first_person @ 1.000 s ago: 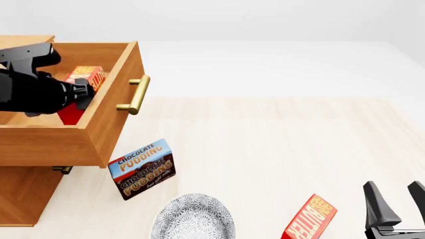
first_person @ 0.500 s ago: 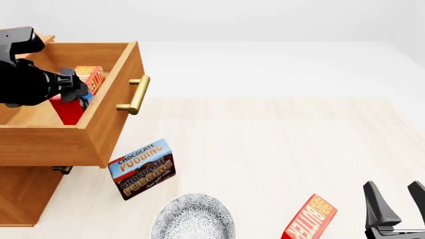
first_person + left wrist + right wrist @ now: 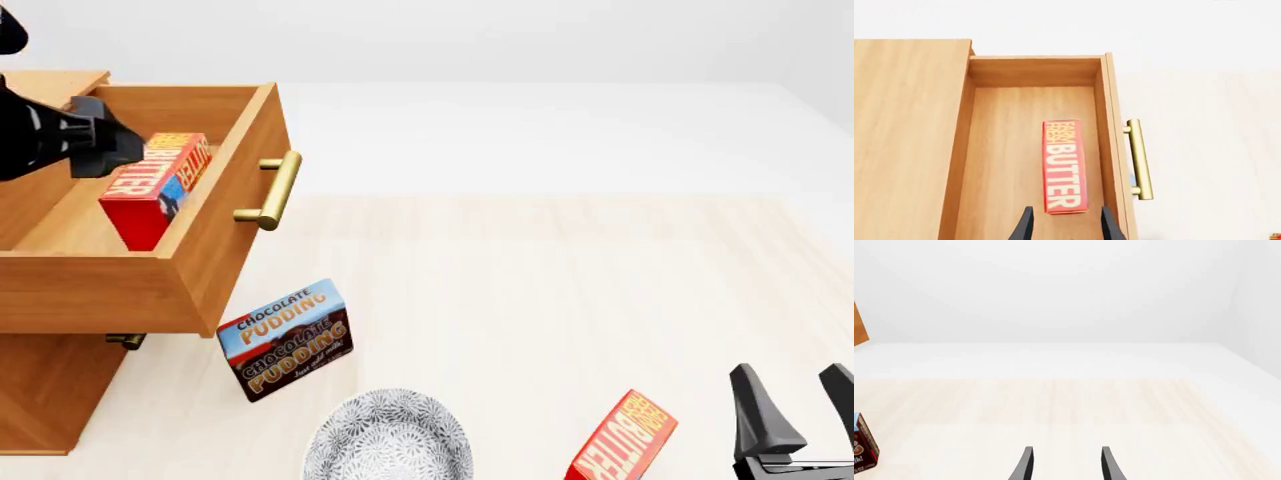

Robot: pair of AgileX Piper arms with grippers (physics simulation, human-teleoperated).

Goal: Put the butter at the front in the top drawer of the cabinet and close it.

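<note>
One butter box point(image 3: 150, 185) stands on its long edge inside the pulled-out top drawer point(image 3: 200, 262) of the cabinet point(image 3: 40, 390). The left wrist view shows this butter point(image 3: 1065, 167) near the drawer's handle-side wall. My left gripper point(image 3: 110, 150) is open and empty, lifted above the drawer just behind the box; its fingers point(image 3: 1026, 224) straddle the box end from above. A second butter box point(image 3: 625, 440) stands tilted on the table at the front right. My right gripper point(image 3: 801, 400) is open and empty beside it.
The drawer's brass handle point(image 3: 274, 190) sticks out toward the table's middle. A chocolate pudding box point(image 3: 286, 340) stands just in front of the drawer's corner. A patterned grey plate point(image 3: 387, 440) lies at the front edge. A lower drawer handle point(image 3: 124, 340) peeks out below.
My left gripper has let go of the butter and pulled up and to the left, out of the drawer. The box stays in the drawer. The right arm has not moved.
</note>
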